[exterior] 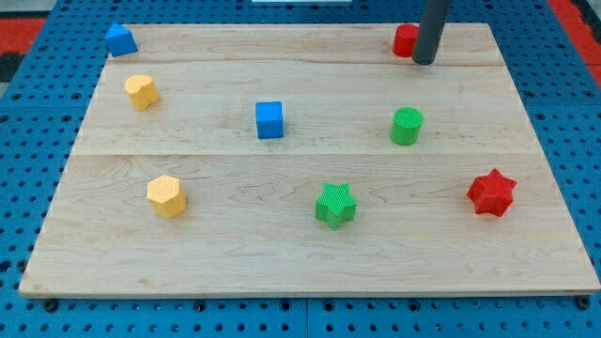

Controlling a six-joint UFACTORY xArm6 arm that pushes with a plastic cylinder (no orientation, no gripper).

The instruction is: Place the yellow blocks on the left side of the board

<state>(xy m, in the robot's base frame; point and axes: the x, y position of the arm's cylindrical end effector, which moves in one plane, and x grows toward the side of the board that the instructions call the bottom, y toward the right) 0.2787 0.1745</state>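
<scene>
Our arm carries no pincer, so nothing is held; our rod ends in my tip (423, 62), which rests on the wooden board (300, 268) near the view's top right, just beside a red block (405, 39) whose shape the rod partly hides.

Going near to far: closest to the view's bottom sit a yellow hexagonal block (166, 196) at the left, a green star block (335, 205) in the middle, and a red star block (492, 192) at the right. Further back stand a blue cube (269, 119) at centre and a green cylinder (407, 126) to its right. Beyond them, at the left, lies a second yellow block (142, 91), possibly heart-shaped, though we cannot tell its long axis. Farthest, at the top left corner, sits a blue block (120, 39), roughly triangular.

Both yellow blocks lie on the board's left side, well apart from my tip.
</scene>
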